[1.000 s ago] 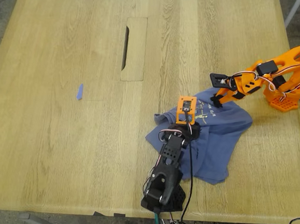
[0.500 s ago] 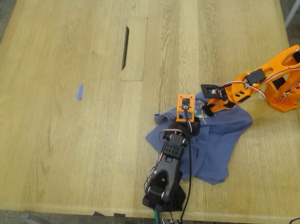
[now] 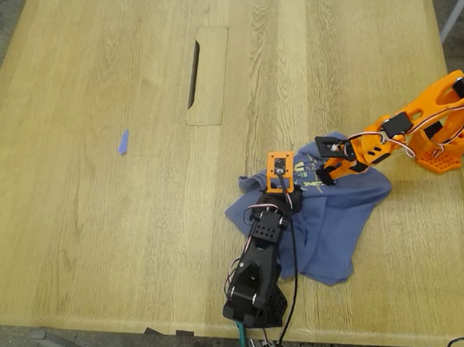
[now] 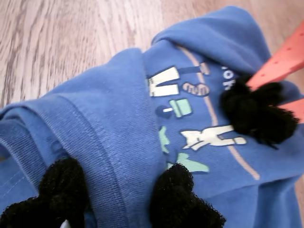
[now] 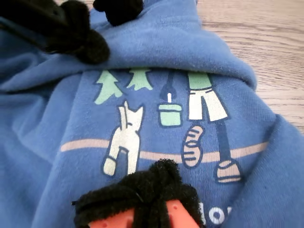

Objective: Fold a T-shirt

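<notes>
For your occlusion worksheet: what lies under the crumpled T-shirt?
Around the T-shirt only the wooden table shows, so it rests on the tabletop. Whatever lies beneath the bunched cloth is covered and cannot be seen.

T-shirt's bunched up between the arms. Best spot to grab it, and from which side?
Probably the ribbed collar of the T-shirt. It stands up as a thick raised fold, while the printed chest lies flat and gives little to pinch. Come down from above with one pad on each side of the ridge. My first gripper sits open astride it.
</notes>
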You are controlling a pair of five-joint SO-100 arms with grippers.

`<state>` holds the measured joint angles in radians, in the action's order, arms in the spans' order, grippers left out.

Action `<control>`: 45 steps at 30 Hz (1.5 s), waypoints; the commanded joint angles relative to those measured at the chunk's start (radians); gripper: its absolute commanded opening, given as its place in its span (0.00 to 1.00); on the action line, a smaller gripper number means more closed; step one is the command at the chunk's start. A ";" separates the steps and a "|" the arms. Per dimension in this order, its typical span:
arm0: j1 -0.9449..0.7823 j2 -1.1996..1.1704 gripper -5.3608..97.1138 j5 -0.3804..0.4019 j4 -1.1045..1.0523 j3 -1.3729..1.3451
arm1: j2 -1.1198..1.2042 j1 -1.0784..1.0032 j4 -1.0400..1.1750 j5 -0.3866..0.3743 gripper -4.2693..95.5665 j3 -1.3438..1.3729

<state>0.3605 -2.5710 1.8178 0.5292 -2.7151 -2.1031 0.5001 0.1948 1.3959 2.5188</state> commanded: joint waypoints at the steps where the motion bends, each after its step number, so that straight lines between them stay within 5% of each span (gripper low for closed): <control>1: -0.032 -0.005 0.28 0.012 -0.026 0.003 | -0.083 0.029 0.044 -0.015 0.04 0.038; 20: -0.419 0.041 0.21 0.032 0.023 0.000 | -0.600 0.057 0.483 -0.132 0.04 0.270; 26: -0.480 0.037 0.17 0.028 0.031 0.012 | -0.776 -0.025 0.635 -0.112 0.04 0.290; 39: -0.291 -0.081 0.15 -0.018 0.276 0.276 | -0.707 -0.084 0.749 -0.058 0.04 -0.031; 45: -0.150 -0.052 0.15 -0.026 0.302 0.348 | -0.534 -0.118 0.589 -0.035 0.04 -0.104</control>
<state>0.1519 -2.6047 1.7978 0.8283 -2.4728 -2.6829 0.4019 0.8483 1.3484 2.4789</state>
